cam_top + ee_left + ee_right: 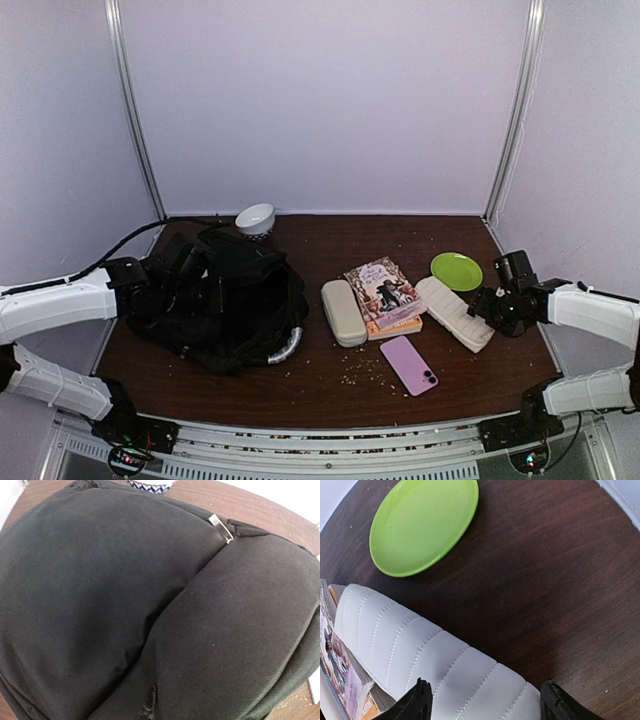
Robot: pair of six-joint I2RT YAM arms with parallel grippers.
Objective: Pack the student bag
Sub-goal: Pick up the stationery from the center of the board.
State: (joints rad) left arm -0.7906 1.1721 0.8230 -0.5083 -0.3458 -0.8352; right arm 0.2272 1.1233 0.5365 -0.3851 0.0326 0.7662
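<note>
Pale lilac walls box in a dark wooden tabletop [330,390] sprinkled with crumbs. The student bag [225,300] slumps on its left side, black and floppy. The left claw [178,268] is clenched against the fabric, though I can't tell whether it pinches any cloth. On the right, the right claw [482,700] is released, its fingers spread either side of a white quilted pouch [420,645]. The pouch lies against a book [383,293], near a green plate [422,525]. To my eye the pouch is next. I'd straddle its narrow width squarely, sink low before closing, and squeeze firmly since the padding will give. Then lift straight up so the book isn't dragged.
</note>
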